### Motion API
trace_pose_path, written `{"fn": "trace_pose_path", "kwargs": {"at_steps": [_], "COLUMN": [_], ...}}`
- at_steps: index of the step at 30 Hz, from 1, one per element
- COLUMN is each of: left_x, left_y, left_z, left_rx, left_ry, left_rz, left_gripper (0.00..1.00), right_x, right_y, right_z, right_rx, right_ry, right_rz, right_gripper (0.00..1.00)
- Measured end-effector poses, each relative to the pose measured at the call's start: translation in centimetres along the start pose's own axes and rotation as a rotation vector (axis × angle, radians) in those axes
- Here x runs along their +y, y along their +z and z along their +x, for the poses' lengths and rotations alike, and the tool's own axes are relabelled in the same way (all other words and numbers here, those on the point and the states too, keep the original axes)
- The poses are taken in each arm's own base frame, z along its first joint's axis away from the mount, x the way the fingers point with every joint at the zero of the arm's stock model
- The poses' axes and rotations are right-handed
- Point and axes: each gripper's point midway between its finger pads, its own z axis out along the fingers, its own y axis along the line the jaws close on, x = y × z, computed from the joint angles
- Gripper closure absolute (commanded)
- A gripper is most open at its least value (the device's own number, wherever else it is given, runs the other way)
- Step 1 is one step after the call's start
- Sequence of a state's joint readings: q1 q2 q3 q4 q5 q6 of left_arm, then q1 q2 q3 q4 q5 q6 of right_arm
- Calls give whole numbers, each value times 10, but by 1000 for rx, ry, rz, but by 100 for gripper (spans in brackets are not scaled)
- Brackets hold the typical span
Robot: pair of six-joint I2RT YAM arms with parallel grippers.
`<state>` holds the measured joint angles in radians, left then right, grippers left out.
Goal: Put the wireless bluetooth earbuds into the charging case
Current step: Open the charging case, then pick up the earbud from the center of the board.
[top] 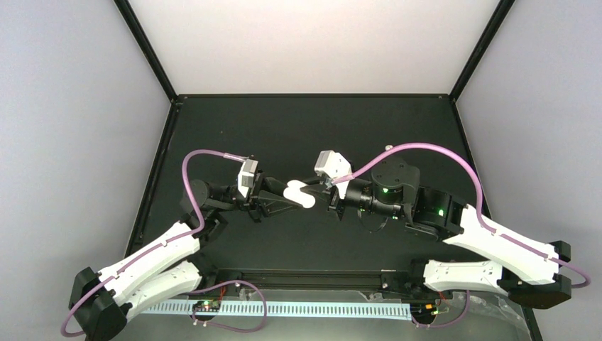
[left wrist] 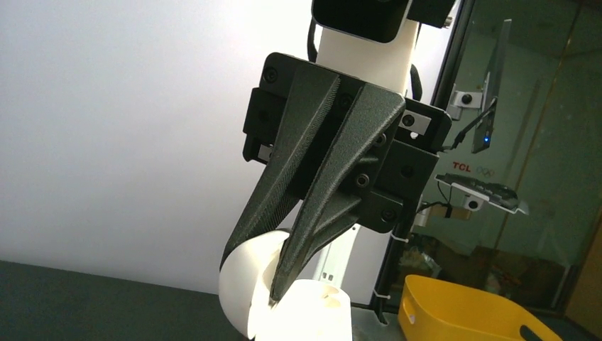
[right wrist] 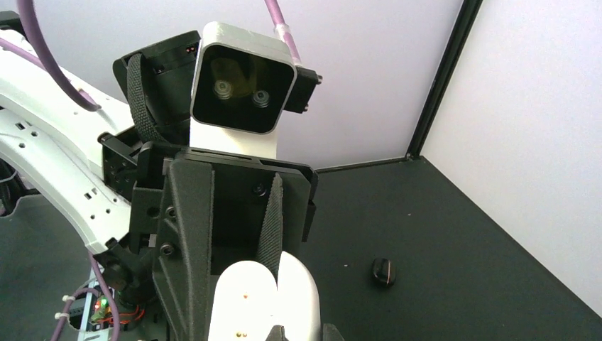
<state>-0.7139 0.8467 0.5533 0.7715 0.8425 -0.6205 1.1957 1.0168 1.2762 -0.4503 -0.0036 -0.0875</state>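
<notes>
Charging case [top: 299,193] at left gripper [top: 287,198] tips, right gripper [top: 326,195] opposite

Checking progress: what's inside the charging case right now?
The inside of the charging case shows; its small gold contacts are bare, and no earbuds sit inside.

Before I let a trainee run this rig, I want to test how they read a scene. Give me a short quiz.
1. True or false: the case lies on the table.
2. Of the left gripper and the right gripper, which grips the case? A left only; B right only; C both.
3. Fill in: the case is hinged ___.
Key: 1 false, it is held up; 2 C; 3 open.
</notes>
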Motion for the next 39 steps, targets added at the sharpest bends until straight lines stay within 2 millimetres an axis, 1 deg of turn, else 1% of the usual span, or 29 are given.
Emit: {"fn": "trace_pose_path", "kwargs": {"at_steps": [6,8,10,14,15,16,20,22,25,28,31,33,35,37,38,39], "left_x": [-3,-4,-4,-7,-7,-7,-8,-8,-10,-11,-12,-12,-14,-19,-21,-23], "left_y": [0,0,0,0,0,0,0,0,-1,-3,-6,-9,-15,-20,-22,-25], "left_z": [1,1,1,1,1,1,2,2,2,2,2,1,0,-2,-3,-4], "left_rx": [6,7,8,11,11,12,15,17,18,20,21,22,23,21,21,21], "left_ry": [3,4,5,12,14,16,38,56,85,115,147,174,208,250,271,295], "left_rz": [16,19,23,34,36,38,40,41,40,36,13,-14,-44,-63,-73,-83], "left_gripper": [84,90,97,98,98,98,98,98,98,98,98,98,98,98,98,98], "right_x": [2,2,3,5,5,5,5,4,1,-4,-14,-29,-60,-114,-141,-169], "right_y": [-1,-1,-1,-2,-2,-2,-2,-3,-4,-7,-17,-29,-46,-67,-78,-88], "right_z": [0,0,0,-1,-1,-1,-2,-2,-4,-8,-16,-20,-22,-13,-2,18], "right_rx": [-5,-6,-7,-10,-10,-10,-13,-15,-24,-39,-79,-119,-156,-188,-200,-202], "right_ry": [3,3,4,11,12,15,29,40,58,88,128,169,233,326,375,434], "right_rz": [-9,-13,-17,-26,-26,-28,-30,-23,-3,20,75,142,257,453,555,662], "right_gripper": [99,99,99,99,97,90,54,43,32,24,20,20,20,23,26,27]}}
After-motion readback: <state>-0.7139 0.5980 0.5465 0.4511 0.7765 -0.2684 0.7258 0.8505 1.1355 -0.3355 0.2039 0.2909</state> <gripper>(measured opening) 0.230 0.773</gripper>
